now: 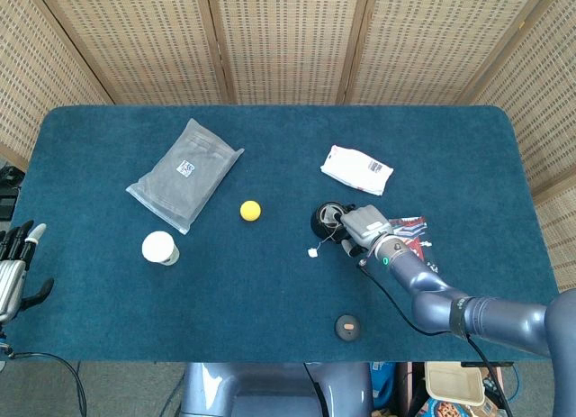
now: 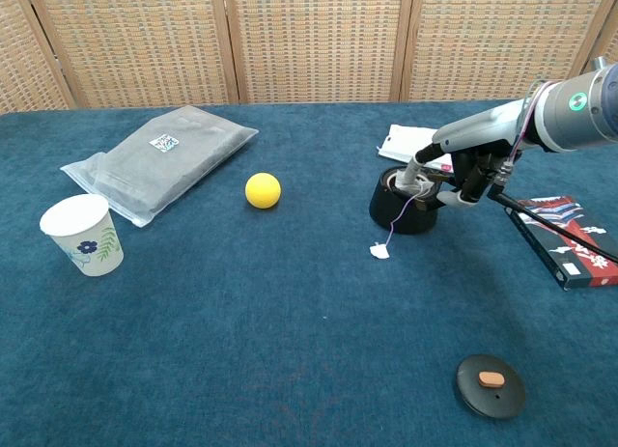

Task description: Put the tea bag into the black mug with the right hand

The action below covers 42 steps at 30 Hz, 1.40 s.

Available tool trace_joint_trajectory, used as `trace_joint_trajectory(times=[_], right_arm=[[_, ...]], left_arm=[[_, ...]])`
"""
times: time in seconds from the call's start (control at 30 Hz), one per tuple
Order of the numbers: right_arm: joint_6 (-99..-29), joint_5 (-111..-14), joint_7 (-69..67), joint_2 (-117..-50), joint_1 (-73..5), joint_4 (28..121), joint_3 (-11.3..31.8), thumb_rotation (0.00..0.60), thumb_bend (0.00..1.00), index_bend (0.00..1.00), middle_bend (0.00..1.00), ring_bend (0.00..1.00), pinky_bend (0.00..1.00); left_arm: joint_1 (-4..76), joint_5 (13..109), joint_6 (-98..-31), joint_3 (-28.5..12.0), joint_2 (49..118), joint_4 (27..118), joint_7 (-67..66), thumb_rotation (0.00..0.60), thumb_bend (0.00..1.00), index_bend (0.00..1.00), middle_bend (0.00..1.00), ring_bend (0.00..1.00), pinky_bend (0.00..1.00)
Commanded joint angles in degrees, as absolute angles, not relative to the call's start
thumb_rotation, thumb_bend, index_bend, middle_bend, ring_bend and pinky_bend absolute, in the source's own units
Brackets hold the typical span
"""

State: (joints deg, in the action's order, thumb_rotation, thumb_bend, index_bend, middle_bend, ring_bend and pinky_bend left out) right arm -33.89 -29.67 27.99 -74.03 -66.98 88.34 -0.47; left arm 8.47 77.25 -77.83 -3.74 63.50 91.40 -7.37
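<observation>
The black mug [image 2: 401, 209] [image 1: 325, 222] stands right of the table's middle. The tea bag [image 2: 409, 184] lies bunched in the mug's mouth. Its string hangs over the rim, and the paper tag [image 2: 379, 253] [image 1: 312, 252] rests on the cloth in front. My right hand [image 2: 456, 163] [image 1: 362, 225] hovers over the mug's right side; one finger [image 2: 420, 166] points down and touches the tea bag, while the others are curled in. My left hand [image 1: 13, 266] hangs off the table's left edge, fingers apart and holding nothing.
A white packet [image 2: 417, 143] lies just behind the mug and a red-and-black box [image 2: 568, 238] to its right. A black lid [image 2: 491, 385] sits near the front edge. To the left are a yellow ball [image 2: 262, 190], a grey pouch [image 2: 159, 160] and a paper cup [image 2: 83, 234].
</observation>
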Motion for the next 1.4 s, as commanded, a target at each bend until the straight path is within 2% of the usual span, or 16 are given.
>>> trace_joint_trajectory(times=[0.03, 0.2, 0.3, 0.4, 0.73, 1.4], right_arm=[[-33.4, -28.37, 28.79, -73.95, -68.33, 88.12, -1.35, 0.344, 0.76, 0.16, 1.0, 1.0, 1.0], [-31.92, -24.46, 30.42, -74.05, -71.69, 87.6, -3.95, 0.155, 0.82, 0.16, 1.0, 1.0, 1.0], [-31.46, -22.13, 31.32, -74.47, -73.84, 87.13, -5.6, 0.066, 0.87, 0.16, 1.0, 1.0, 1.0], [-31.4, -20.11, 32.23, -74.87, -75.77, 86.82, -7.37, 0.016, 0.88, 0.16, 1.0, 1.0, 1.0], [-32.43, -15.25, 33.41, -75.71, -79.79, 86.39, -11.18, 0.0, 0.88, 0.16, 1.0, 1.0, 1.0], [-34.28, -14.15, 32.56, -74.6, -82.22, 88.21, -12.44, 0.0, 0.88, 0.16, 1.0, 1.0, 1.0]], left_arm=[[8.47, 77.19, -77.78, -3.73, 63.59, 91.3, -7.31, 0.6, 0.35, 0.0, 0.0, 0.0, 0.0], [8.37, 76.98, -77.69, -3.65, 63.7, 91.05, -7.17, 0.6, 0.36, 0.0, 0.0, 0.0, 0.0], [8.35, 76.86, -77.63, -3.65, 63.81, 90.84, -7.07, 0.6, 0.35, 0.0, 0.0, 0.0, 0.0], [8.35, 76.83, -77.56, -3.62, 63.89, 90.75, -6.98, 0.6, 0.36, 0.0, 0.0, 0.0, 0.0], [8.47, 76.79, -77.13, -3.48, 64.06, 90.67, -6.91, 0.6, 0.36, 0.0, 0.0, 0.0, 0.0], [8.36, 76.79, -76.94, -3.39, 63.9, 90.5, -5.84, 0.6, 0.36, 0.0, 0.0, 0.0, 0.0]])
